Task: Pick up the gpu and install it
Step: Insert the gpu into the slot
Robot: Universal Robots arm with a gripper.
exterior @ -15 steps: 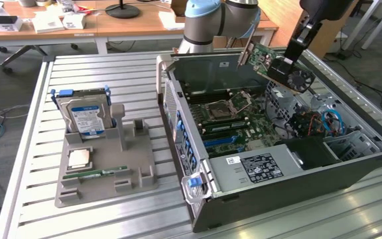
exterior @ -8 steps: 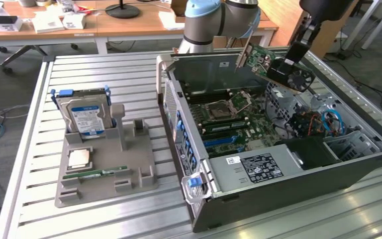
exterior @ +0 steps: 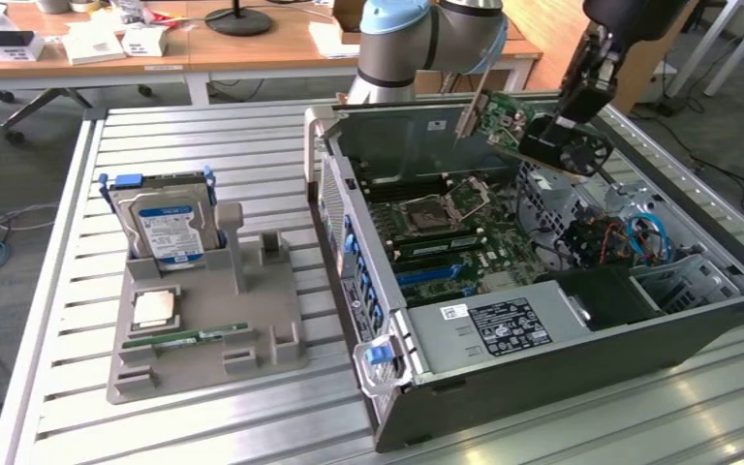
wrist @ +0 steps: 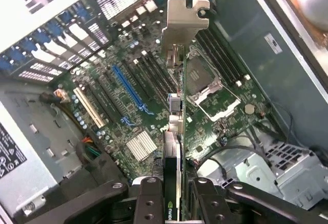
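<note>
gpu (exterior: 511, 121) hangs tilted in the air over the far side of the open case (exterior: 386, 387), its silver bracket (exterior: 467, 118) toward the exterior view's left. the gripper (exterior: 550, 131) is closed on it from above. the card is well above the motherboard (exterior: 444, 232) and touches nothing else. well apart on the exterior view's left, the tray (exterior: 127, 378) carries the hard drive (exterior: 166, 228) and ram stick (exterior: 198, 336).

in the wrist view the gpu (wrist: 174, 152) is seen edge-on, clamped between the two fingers (wrist: 148, 201), with the bracket (wrist: 185, 16) at its far end. beneath it lie the blue slot (wrist: 128, 88) and the cpu socket (wrist: 210, 88). the card's edge runs at an angle to the slot and sits nearer the socket. to seat it well, i judge the card needs levelling and turning until its edge lies along the slot, bracket at the case's rear wall. it should then go in square with even pressure, since a skewed entry could bind or bend contacts.
</note>
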